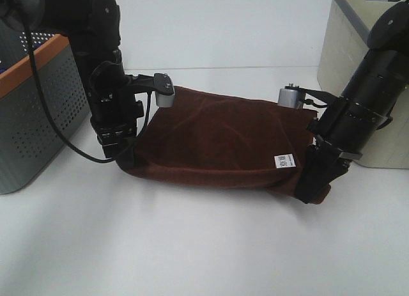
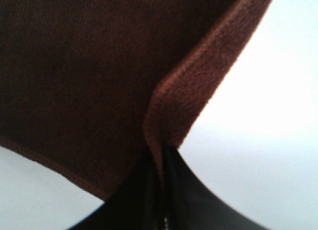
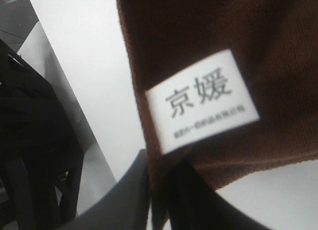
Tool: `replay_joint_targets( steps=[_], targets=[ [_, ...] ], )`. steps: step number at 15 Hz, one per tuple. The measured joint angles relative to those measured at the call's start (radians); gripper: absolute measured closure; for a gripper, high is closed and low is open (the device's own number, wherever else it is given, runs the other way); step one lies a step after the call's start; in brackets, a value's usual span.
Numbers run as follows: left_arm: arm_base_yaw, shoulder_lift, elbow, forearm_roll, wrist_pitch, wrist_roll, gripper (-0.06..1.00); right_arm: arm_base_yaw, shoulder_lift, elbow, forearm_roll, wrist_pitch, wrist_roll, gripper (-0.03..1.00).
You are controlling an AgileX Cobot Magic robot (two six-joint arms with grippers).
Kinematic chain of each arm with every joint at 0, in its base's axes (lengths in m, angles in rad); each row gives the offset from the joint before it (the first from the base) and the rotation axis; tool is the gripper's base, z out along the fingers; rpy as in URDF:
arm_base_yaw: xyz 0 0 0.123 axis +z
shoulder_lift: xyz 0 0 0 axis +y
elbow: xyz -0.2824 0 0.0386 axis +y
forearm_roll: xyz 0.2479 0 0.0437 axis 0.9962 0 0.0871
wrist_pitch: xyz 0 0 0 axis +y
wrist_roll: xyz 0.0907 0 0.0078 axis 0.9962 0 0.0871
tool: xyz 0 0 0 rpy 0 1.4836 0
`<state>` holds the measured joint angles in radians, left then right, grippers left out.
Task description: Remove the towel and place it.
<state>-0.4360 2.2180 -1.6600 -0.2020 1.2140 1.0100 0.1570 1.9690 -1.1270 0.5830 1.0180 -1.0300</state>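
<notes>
The dark brown towel [image 1: 217,139] hangs stretched between my two grippers just above the white table. Its small white label [image 1: 284,160] is near the right front corner. My left gripper [image 1: 123,156] is shut on the towel's left front corner; the left wrist view shows the stitched edge [image 2: 169,120] pinched between the black fingers [image 2: 136,195]. My right gripper [image 1: 313,190] is shut on the right front corner; the right wrist view shows the label [image 3: 201,101] just beyond the fingers [image 3: 124,200].
A grey perforated basket [image 1: 32,110] with an orange rim stands at the left. A beige bin [image 1: 354,59] stands at the back right behind the right arm. The white table [image 1: 204,245] extends in front of the towel.
</notes>
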Motion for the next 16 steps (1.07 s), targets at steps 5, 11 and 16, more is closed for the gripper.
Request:
replay_joint_targets(
  steps=[5,11,16],
  targets=[
    [0.000,0.000,0.002,0.003,0.000,0.000,0.40,0.000,0.000,0.000,0.003,-0.036,0.231,0.11],
    [0.000,-0.020,0.000,0.004,-0.045,0.000,-0.04,0.000,-0.004,0.000,0.003,0.010,0.275,0.05],
    [0.000,-0.091,-0.076,0.007,-0.040,-0.024,-0.04,0.000,-0.120,-0.141,0.003,0.069,0.405,0.05]
  ],
)
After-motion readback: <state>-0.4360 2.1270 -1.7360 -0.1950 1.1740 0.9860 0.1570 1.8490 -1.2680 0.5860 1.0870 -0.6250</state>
